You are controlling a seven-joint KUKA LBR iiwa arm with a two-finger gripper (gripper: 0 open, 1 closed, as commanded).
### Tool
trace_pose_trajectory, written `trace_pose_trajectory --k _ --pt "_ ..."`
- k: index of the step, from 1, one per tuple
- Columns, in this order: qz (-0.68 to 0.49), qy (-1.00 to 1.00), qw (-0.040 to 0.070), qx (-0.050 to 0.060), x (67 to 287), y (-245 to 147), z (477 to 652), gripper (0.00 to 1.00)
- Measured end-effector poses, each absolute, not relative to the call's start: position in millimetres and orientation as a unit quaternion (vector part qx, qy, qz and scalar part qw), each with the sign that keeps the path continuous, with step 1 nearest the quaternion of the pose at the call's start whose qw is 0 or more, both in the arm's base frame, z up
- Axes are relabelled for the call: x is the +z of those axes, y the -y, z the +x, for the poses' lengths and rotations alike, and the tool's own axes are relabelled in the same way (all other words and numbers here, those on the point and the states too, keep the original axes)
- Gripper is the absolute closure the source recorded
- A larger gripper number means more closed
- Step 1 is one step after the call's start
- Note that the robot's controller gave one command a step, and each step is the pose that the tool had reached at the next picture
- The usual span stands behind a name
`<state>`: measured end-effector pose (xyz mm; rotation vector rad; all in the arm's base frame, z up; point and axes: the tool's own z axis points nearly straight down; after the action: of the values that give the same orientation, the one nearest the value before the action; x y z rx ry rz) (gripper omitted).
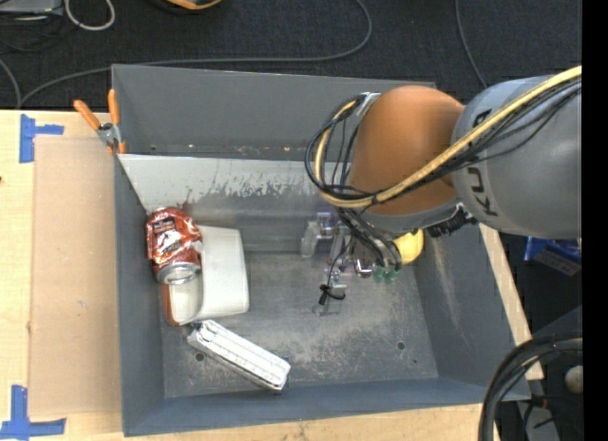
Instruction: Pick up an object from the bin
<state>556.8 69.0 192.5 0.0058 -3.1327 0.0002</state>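
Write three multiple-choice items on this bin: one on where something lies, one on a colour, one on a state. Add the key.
1. Where in the bin does the red can lie?
A. in the near right corner
B. on the left, against the white block
C. in the middle, alone

2. What colour is the small thing peeking out beneath the arm on the right?
A. blue
B. green
C. yellow

3. What state is the red can in?
A. crushed
B. whole and standing upright
C. cut in two

Key: 1 B, it rests at the block's left edge. 2 C, yellow shows just below the orange cover. 3 A, its sides are buckled.
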Motion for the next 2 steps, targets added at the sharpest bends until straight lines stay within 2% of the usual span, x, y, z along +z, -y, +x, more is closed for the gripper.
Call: trace_pose_trajectory --k 1,2 --pt "0.000 1.000 0.001 0.000 197.2 -68.4 558.1 0.00" --pt "0.005 1.000 -0.002 -0.001 70.9 -176.3 534.8 0.00"
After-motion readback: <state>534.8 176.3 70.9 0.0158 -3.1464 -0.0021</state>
